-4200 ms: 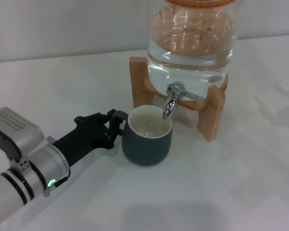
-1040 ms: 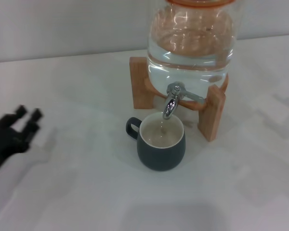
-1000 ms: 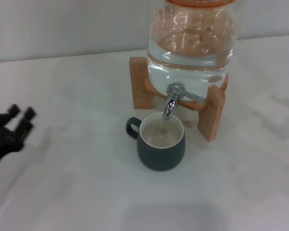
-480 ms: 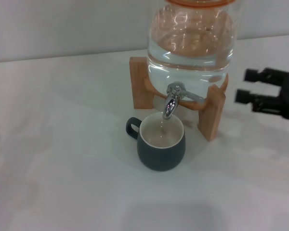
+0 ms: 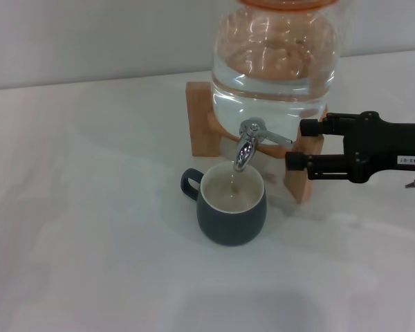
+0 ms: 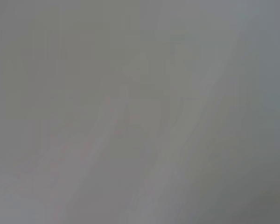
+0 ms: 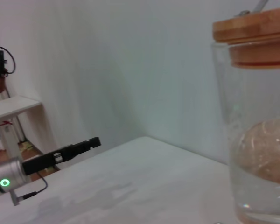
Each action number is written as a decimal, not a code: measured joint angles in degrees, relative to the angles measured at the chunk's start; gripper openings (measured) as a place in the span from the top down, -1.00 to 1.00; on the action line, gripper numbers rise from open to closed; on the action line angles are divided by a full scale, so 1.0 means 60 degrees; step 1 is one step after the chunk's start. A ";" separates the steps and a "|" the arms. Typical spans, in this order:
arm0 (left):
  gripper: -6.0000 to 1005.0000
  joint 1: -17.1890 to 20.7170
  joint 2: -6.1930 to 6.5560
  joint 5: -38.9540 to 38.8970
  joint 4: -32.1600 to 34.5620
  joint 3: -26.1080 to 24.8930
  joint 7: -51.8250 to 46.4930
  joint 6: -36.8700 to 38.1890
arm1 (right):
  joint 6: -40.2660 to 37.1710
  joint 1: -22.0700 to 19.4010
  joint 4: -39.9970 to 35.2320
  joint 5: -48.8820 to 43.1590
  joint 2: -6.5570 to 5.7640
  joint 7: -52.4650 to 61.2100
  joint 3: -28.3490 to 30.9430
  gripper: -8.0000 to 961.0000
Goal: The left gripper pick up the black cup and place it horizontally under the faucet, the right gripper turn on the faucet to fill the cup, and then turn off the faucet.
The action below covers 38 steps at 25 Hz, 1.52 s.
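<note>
We see the black cup (image 5: 232, 209) standing upright on the white tabletop (image 5: 90, 263), directly below the spout of the faucet (image 5: 247, 144), with its small loop handle turned toward the robot's left and its cream inside showing. The chrome faucet points down over the cup's mouth, its tip just above the rim, and it juts from the lower front of the glass jar (image 5: 277, 62), which holds clear water and sits on a wooden stand (image 5: 306, 166). We cannot tell whether water runs from the spout. In the right wrist view the jar (image 7: 256, 140) fills one side, topped by a wooden lid (image 7: 252, 35) with an orange seal band under it. The right gripper (image 5: 296, 144) reaches in from the robot's right at about the height of the faucet, its two long fingers (image 5: 318, 126) parted and lying one above the other in the head view, with nothing between them; their tips are just beside the faucet's lever and in front of the stand's right leg, and we cannot tell whether they touch it. A small white label shows on the gripper's body. The left gripper (image 7: 86, 143) appears only in the right wrist view, well apart from the jar and above the tabletop, on an arm with a silver wrist and a green light; we cannot tell how its fingers are set. The left wrist view shows only a grey blur.
</note>
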 joint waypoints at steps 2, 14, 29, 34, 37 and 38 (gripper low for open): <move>0.15 -0.0002 -0.0003 -0.0002 -0.0002 0.0006 0.0020 -0.0032 | -0.0132 0.0005 -0.0006 -0.0040 0.0000 0.0039 -0.0071 -0.61; 0.15 -0.0005 0.0004 0.0045 -0.0011 0.0034 0.0073 -0.0056 | -0.0266 0.0083 -0.0092 -0.0151 -0.0001 0.0066 -0.0717 -0.61; 0.15 -0.0005 -0.0015 0.0072 0.0000 0.0047 0.0079 -0.0074 | -0.0201 0.0044 -0.0385 -0.0066 0.0001 0.0019 -0.1151 -0.60; 0.15 -0.0005 -0.0016 0.0072 -0.0010 0.0049 0.0084 -0.0074 | -0.0040 -0.0186 -0.0498 0.0006 0.0000 0.0004 -0.0948 -0.60; 0.15 -0.0005 -0.0009 0.0044 -0.0016 0.0049 0.0095 -0.0073 | 0.0294 -0.0408 -0.0730 0.0194 0.0000 -0.0004 -0.0796 -0.60; 0.15 -0.0005 -0.0009 0.0044 -0.0016 0.0049 0.0095 -0.0073 | 0.0409 -0.0468 -0.0803 0.0277 0.0000 -0.0007 -0.0760 -0.60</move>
